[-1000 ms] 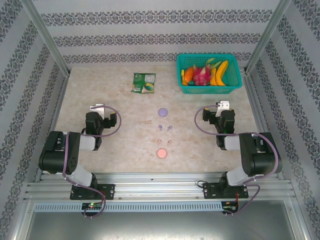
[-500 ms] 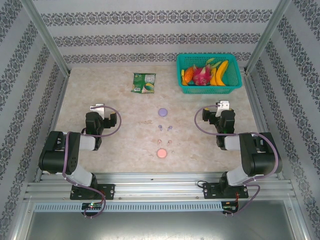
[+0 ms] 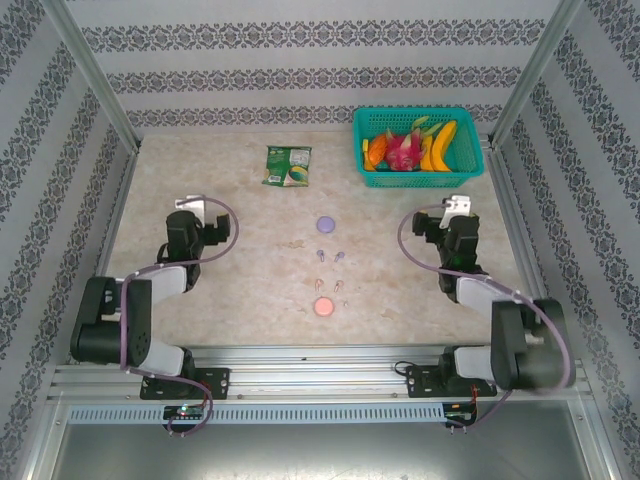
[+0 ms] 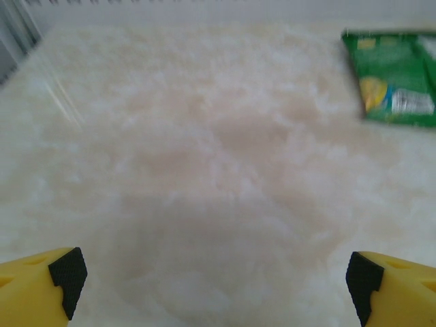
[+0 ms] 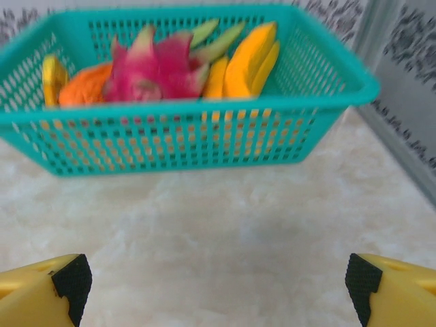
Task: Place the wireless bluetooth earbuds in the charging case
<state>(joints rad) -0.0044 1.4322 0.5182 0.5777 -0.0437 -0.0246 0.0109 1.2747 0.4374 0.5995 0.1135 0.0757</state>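
Observation:
Two lilac earbuds (image 3: 321,255) (image 3: 340,256) and two pale pink earbuds (image 3: 321,284) (image 3: 341,288) lie loose at the table's middle in the top view. A round purple charging case (image 3: 325,223) sits just beyond them, and a round pink case (image 3: 323,307) lies nearer the arms. My left gripper (image 3: 193,208) (image 4: 214,286) hovers open over bare table, well left of the earbuds. On the right, my other gripper (image 3: 458,205) (image 5: 214,286) is open too, pointing at the basket, with nothing between its fingers.
A teal basket (image 3: 420,176) (image 5: 184,146) of fruit stands at the back right, close ahead of the right gripper. A green snack packet (image 3: 288,166) (image 4: 395,82) lies at the back centre. Patterned walls and metal posts enclose the table.
Both arms have lifted, carrying the grippers a little higher above the table. Both grippers stay open. Earbuds and cases have not moved.

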